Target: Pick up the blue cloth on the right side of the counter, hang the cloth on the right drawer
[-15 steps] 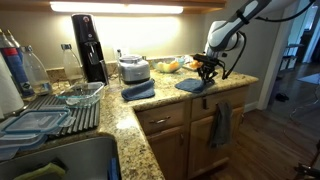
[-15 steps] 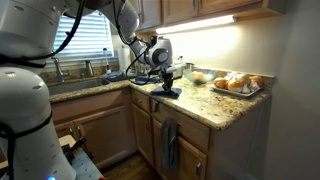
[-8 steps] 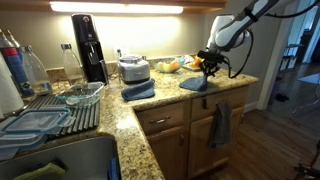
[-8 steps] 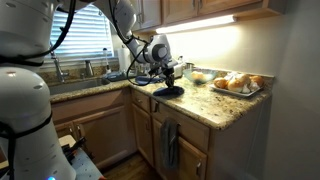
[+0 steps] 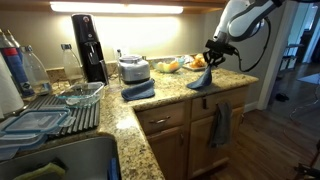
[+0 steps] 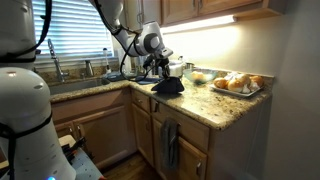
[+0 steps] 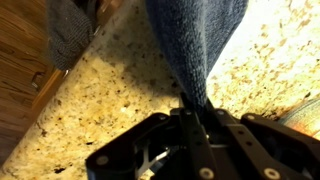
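Cloth in the grip: my gripper (image 5: 212,52) is clamped shut on a pinched peak of the blue cloth (image 5: 202,77), which hangs from it as a narrow cone above the right end of the counter (image 5: 165,97). I judge the hold was taken near the fabric's edge so the rest gathers and drapes freely, ready to be carried past the counter's edge to the right drawer (image 5: 231,98) just beneath it. Both exterior views give the height of the lift, and show that the lowest fold has not yet left the counter. The wrist view shows the fabric running straight into my closed jaws, with a grey towel (image 7: 68,32) visible beyond the counter's rim. Both exterior views show a plate of bread (image 6: 237,85) farther along the counter, well apart from the cloth; one shows a smaller navy cloth (image 5: 138,90) lying flat on the counter toward its corner.
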Robot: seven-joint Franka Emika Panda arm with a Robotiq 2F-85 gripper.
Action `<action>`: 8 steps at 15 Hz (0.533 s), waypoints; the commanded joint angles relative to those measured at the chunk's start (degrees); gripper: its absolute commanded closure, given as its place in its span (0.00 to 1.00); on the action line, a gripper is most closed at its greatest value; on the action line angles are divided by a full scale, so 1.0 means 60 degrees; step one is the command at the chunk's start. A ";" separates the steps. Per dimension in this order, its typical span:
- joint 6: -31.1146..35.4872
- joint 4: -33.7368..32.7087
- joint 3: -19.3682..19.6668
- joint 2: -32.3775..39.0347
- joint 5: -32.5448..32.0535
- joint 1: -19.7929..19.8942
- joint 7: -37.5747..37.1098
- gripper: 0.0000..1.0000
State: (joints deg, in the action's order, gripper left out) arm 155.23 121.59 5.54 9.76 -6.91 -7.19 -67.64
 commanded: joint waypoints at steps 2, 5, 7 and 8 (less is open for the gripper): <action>-0.0004 0.0114 -0.0127 -0.0115 -0.0031 0.0129 0.0027 0.89; 0.0007 0.0154 -0.0126 -0.0115 -0.0041 0.0128 0.0030 0.89; 0.0015 0.0165 -0.0126 -0.0115 -0.0041 0.0127 0.0032 0.89; 0.0018 0.0169 -0.0126 -0.0115 -0.0041 0.0127 0.0032 0.94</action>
State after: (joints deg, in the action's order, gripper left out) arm 155.39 122.64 5.52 9.08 -7.10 -7.21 -67.52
